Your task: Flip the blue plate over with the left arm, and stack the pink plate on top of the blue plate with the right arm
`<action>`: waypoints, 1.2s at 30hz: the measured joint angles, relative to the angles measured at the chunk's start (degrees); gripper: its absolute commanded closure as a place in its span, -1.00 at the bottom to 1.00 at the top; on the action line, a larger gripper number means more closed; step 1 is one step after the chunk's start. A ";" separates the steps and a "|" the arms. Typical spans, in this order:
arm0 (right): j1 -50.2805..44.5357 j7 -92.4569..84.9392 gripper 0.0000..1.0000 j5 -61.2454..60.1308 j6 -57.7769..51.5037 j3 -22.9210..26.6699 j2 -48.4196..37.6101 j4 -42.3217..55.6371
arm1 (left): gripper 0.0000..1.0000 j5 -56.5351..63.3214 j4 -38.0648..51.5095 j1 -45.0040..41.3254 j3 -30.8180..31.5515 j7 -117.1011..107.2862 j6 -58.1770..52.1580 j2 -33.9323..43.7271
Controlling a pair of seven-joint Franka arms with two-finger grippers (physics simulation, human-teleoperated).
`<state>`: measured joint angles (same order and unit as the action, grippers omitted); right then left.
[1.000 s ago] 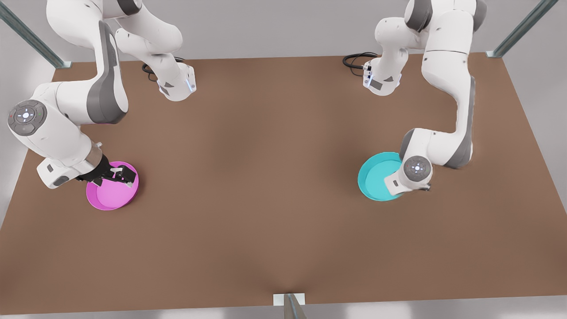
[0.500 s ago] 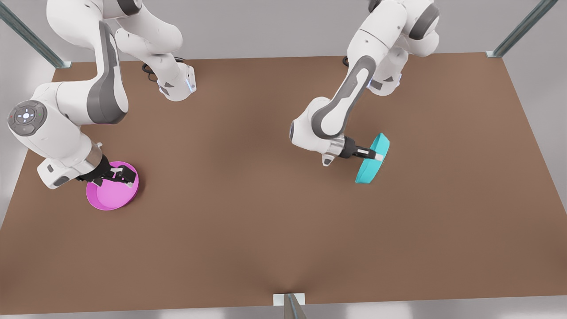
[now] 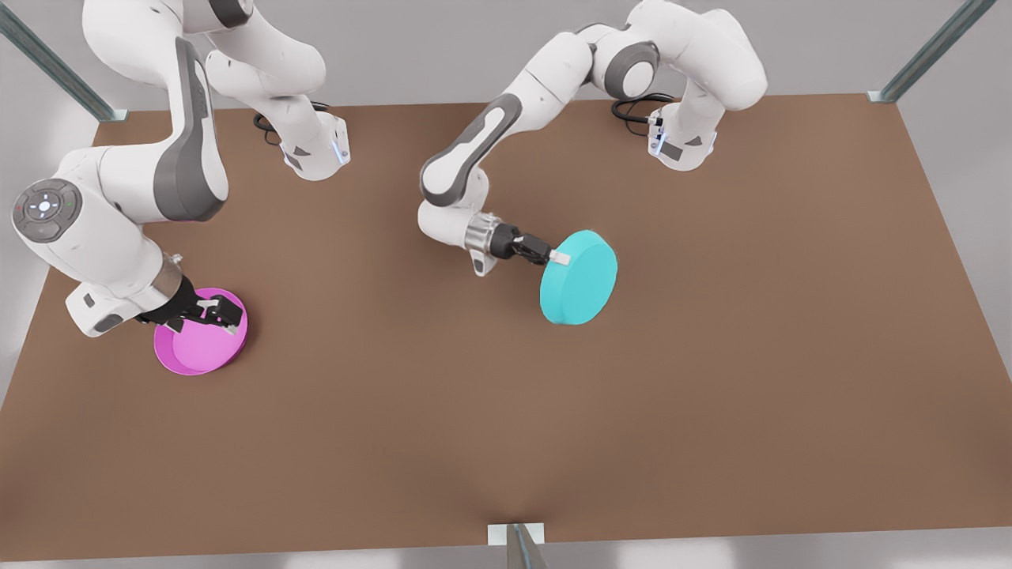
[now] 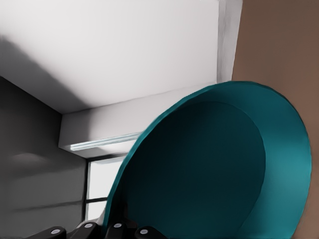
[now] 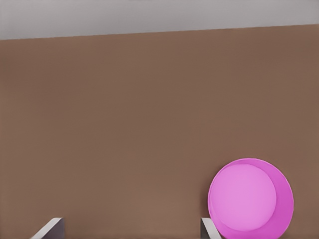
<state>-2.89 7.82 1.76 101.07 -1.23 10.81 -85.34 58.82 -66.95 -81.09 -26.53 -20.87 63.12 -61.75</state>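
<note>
Front view: we see the left gripper clamped on the blue plate rim, plate held off the table, base up, near centre. Pink plate sits at 9 o'clock, nothing inside; right gripper at its rim.

Left wrist: we see the blue plate hollow, nothing in it.

Right wrist: pink plate beside the fingertips, jaws apart.

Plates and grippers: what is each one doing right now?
blue plate: held by its rim, tilted, flat base turned toward the front view.
pink plate: lying flat on the table, hollow side up, not gripped.
left gripper: shut on the blue plate's rim.
right gripper: open, over the pink plate's edge.
</note>
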 measured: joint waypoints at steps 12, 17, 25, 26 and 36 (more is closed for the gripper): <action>0.30 -0.09 -1.00 -0.09 -0.09 0.00 0.00 -0.09 | 0.57 -11.87 4.48 -7.76 -11.42 -2.59 2.06 -12.96; 0.07 -0.09 -1.00 -0.07 0.00 0.00 0.00 -0.09 | 0.31 -15.70 3.86 -7.76 -11.25 -3.94 2.77 -13.76; 0.39 -0.17 -1.00 0.00 -0.07 0.00 -0.09 -0.42 | -1.00 -22.73 3.57 -8.82 -11.68 -12.69 4.87 -13.41; 0.31 -0.18 -1.00 0.00 -0.11 0.00 -0.20 -0.61 | -1.00 -24.57 3.66 -8.83 -12.10 -16.01 5.49 -13.41; 1.02 -0.22 -1.00 0.18 0.17 -0.01 0.09 -0.79 | -1.00 -45.40 5.59 -10.56 -19.58 -34.35 8.50 -12.54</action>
<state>-1.88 7.60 1.93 101.24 -1.24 10.90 -86.13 13.41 -61.35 -91.65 -46.10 -55.23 71.62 -74.29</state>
